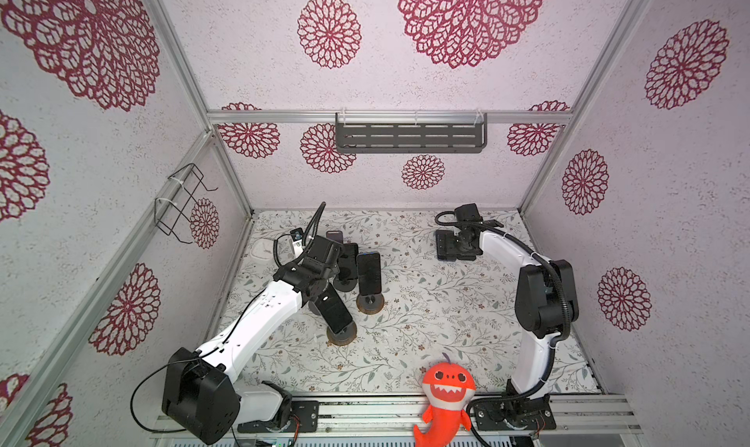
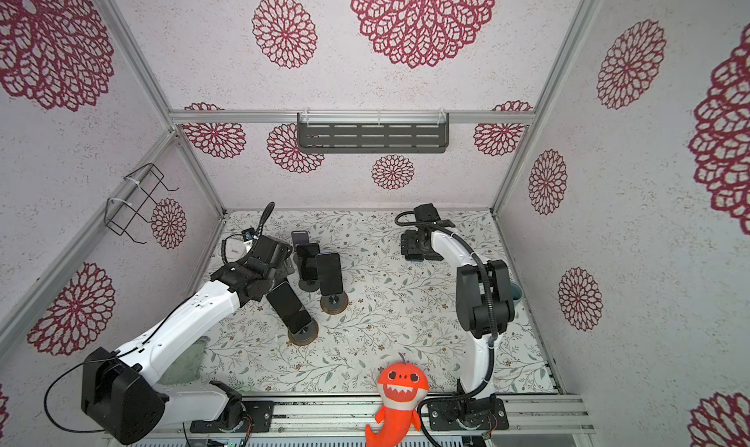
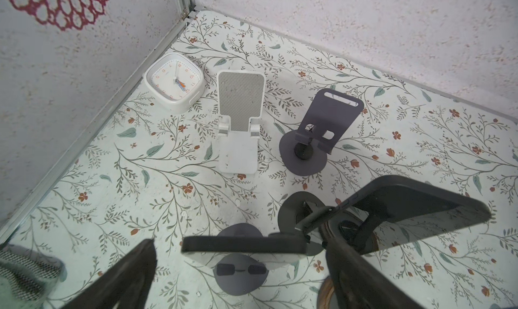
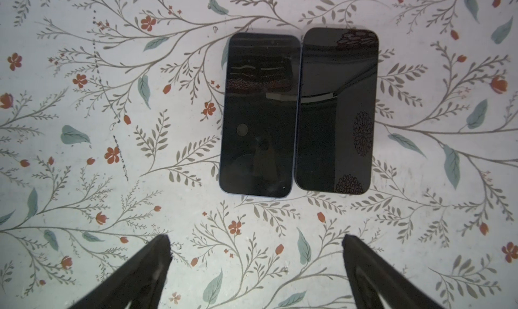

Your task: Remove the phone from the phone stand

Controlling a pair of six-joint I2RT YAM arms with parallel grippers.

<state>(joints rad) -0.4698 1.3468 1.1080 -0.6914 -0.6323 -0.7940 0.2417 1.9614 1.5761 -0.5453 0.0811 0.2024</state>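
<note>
While your left gripper (image 3: 239,241) hangs with its jaws spread wide, the phone (image 3: 244,244) sits between its fingers (image 3: 134,271) without being pinched: a dark-cased slab seen edge-on, its face reflecting pale light, propped on the round grey phone stand (image 3: 238,282) on the floral table (image 3: 140,181). Your right gripper (image 4: 256,243) is spread just as wide, pinching nothing, above two flat phones (image 4: 258,114) lying side by side, edges touching.
</note>
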